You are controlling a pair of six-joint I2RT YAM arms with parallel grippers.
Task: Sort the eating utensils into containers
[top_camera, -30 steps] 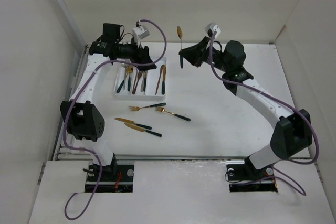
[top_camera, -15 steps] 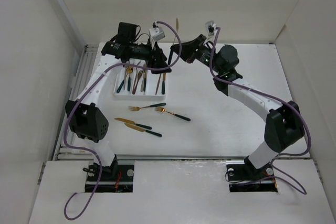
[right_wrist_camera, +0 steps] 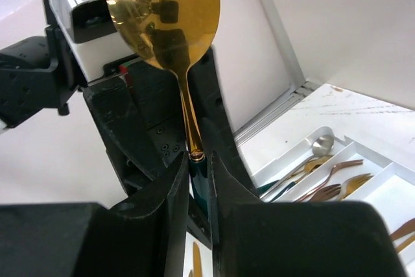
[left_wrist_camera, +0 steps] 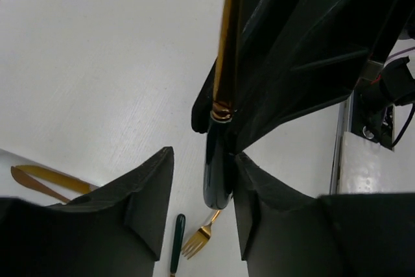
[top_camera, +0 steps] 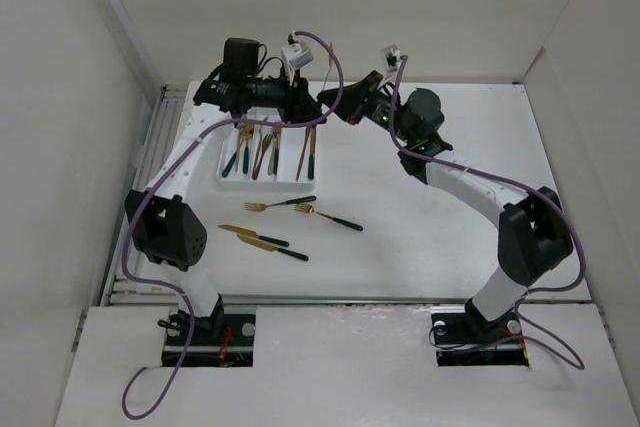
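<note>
Over white bench (top_camera: pixel 420 217), right fingers (right_wrist_camera: pixel 174 202) pinch gold green-handled spoon (right_wrist_camera: pixel 163 14); I'd close open left fingers (left_wrist_camera: pixel 148 200) squarely on its handle

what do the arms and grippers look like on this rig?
Left arm and right arm: white links, black joint housings, loose purple cable along each. Left gripper and right gripper: matte black, angular wedge fingers.
</note>
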